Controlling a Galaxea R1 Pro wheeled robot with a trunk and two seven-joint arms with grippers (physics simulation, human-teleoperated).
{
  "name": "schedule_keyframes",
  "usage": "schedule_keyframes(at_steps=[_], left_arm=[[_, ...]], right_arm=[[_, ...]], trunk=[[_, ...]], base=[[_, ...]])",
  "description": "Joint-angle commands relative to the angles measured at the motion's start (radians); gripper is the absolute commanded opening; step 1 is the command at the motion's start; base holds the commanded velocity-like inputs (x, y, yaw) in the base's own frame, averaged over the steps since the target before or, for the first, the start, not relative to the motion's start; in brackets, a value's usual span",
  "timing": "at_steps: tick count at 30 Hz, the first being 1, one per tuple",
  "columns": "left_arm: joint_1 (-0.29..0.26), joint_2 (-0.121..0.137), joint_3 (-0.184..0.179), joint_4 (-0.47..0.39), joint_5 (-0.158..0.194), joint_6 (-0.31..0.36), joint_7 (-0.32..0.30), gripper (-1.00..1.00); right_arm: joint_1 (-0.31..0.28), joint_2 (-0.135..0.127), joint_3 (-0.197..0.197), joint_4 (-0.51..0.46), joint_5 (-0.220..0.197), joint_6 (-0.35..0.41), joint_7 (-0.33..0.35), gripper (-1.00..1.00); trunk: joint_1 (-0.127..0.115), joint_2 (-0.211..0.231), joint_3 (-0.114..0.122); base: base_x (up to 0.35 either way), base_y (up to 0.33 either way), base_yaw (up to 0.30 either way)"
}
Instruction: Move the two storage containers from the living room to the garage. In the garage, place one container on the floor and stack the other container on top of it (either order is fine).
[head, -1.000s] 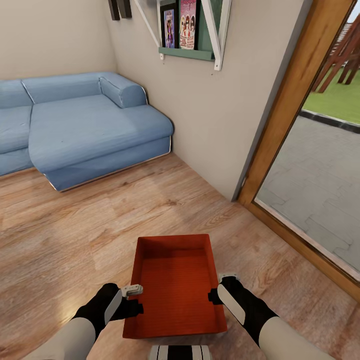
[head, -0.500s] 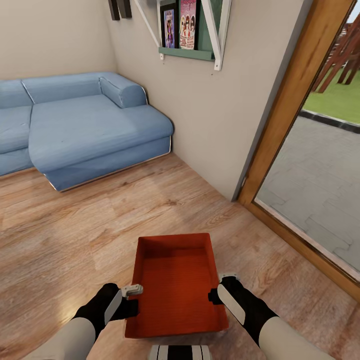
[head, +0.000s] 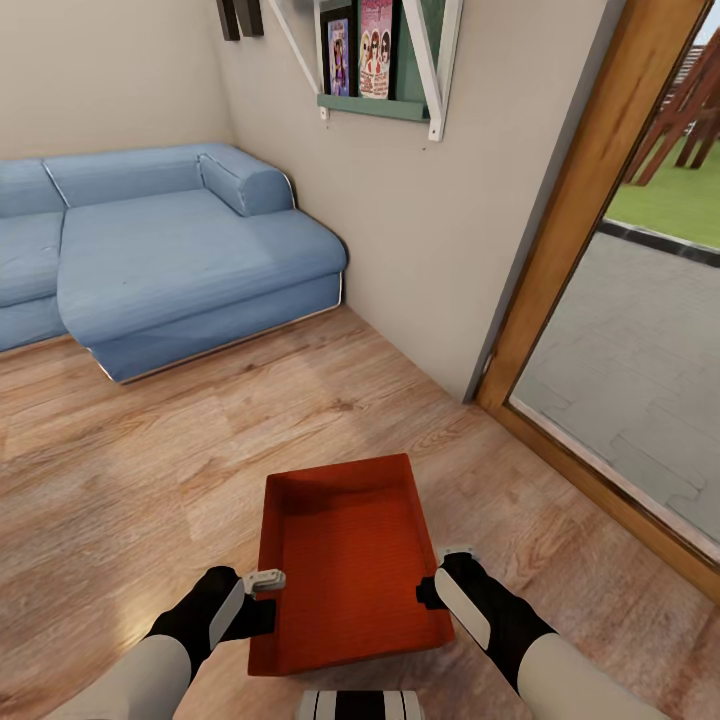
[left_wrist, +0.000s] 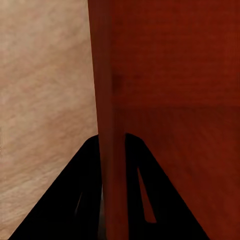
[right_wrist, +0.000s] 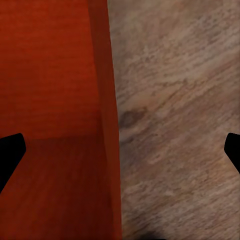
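The orange-red rectangular plastic bin (head: 345, 560) sits on the light wood plank floor (head: 150, 470), skewed, near the robot. The left end effector (left_wrist: 114, 165) pinches its left wall; the right end effector (right_wrist: 120, 150) is spread astride the right wall. Clamp the right before lifting level.

The storage container's (right_wrist: 55, 100) wall apparently stands between spread fingers (right_wrist: 10, 152), above wood flooring (right_wrist: 175, 125).

One orange-red storage container (head: 345, 560), a low rectangular open-topped bin with a finely ribbed bottom and nothing inside, sits in the living room over the light wood plank flooring (head: 150, 470). It is skewed and tilted, its far end turned a little leftward.
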Motion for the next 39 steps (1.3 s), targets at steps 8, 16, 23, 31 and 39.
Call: schedule_keyframes(at_steps=[8, 16, 23, 31, 39], left_arm=[[0.000, -0.001, 0.006, -0.001, 0.006, 0.005, -0.001, -1.00], [0.000, -0.001, 0.006, -0.001, 0.006, 0.005, -0.001, -1.00], [0.000, -0.001, 0.006, -0.001, 0.006, 0.005, -0.001, -1.00], [0.000, -0.001, 0.006, -0.001, 0.006, 0.005, -0.001, -1.00], [0.000, -0.001, 0.006, -0.001, 0.006, 0.005, -0.001, -1.00]], right_arm=[[-0.001, -0.001, 0.004, -0.001, -0.010, 0.001, -0.010, 1.00], [-0.001, -0.001, 0.004, -0.001, -0.010, 0.001, -0.010, 1.00], [-0.001, -0.001, 0.004, -0.001, -0.010, 0.001, -0.010, -1.00], [-0.001, -0.001, 0.004, -0.001, -0.010, 0.001, -0.010, -1.00], [-0.001, -0.001, 0.004, -0.001, -0.010, 0.001, -0.010, -1.00]], trunk=[[0.000, 0.000, -0.001], [0.000, 0.000, -0.001], [0.000, 0.000, -0.001], [0.000, 0.000, -0.001], [0.000, 0.000, -0.001]], base=[[0.000, 0.000, 0.000], [0.000, 0.000, 0.000], [0.000, 0.000, 0.000], [0.000, 0.000, 0.000], [0.000, 0.000, 0.000]])
